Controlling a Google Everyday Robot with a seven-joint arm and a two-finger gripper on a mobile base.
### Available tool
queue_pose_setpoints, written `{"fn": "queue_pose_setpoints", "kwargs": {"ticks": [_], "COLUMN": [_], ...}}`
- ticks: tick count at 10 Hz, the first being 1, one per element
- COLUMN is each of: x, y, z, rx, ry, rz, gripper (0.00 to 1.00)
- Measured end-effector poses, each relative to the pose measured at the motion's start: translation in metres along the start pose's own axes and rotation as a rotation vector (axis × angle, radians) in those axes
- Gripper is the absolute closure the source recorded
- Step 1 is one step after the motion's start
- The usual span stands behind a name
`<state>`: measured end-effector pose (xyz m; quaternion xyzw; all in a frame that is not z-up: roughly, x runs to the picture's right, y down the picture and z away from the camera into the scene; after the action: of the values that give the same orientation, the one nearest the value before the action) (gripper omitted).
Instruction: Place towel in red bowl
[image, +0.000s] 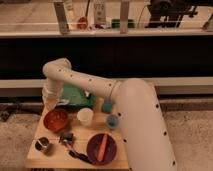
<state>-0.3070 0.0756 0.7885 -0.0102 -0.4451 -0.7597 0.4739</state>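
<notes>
1. While the red bowl at the left of the frame shows only its own glossy inside, the task stands undone: no cloth lies in it.
2. The end effector hangs at the left of the worktop, just above the bowl's far rim and at the left edge of the towel. It is closed, but whether it is gripping the cloth cannot be told, since the white wrist covers it.
3. The towel lies left of centre, just behind the bowl, on the worktop and not in the bowl. As I judge it, the grasp is the step in hand. The lift, the short carry toward the lower left and the release are all left to do.
4. At lower left stands a small metal cup, dull and cylindrical. The red bowl is round, shallow, reddish-orange, hard and shiny. The towel is green, soft and bunched in folds, and would likely sag when raised.
5. Just right of the red bowl is a white cup, smooth and round. At bottom centre sits a dark purple bowl with an orange carrot lying in it. Above that is a small blue cup.
6. The arm, a smooth white shell with a row of dark dots, fills the right of the frame. The worktop is pale wood.
</notes>
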Motion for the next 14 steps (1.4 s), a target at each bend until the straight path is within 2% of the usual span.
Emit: {"fn": "queue_pose_setpoints", "kwargs": {"ticks": [14], "x": [-0.0045], "y": [0.0084], "z": [0.0053], "rx": [0.032], "ry": [-0.064], "rz": [-0.043], "gripper": [0.99]}}
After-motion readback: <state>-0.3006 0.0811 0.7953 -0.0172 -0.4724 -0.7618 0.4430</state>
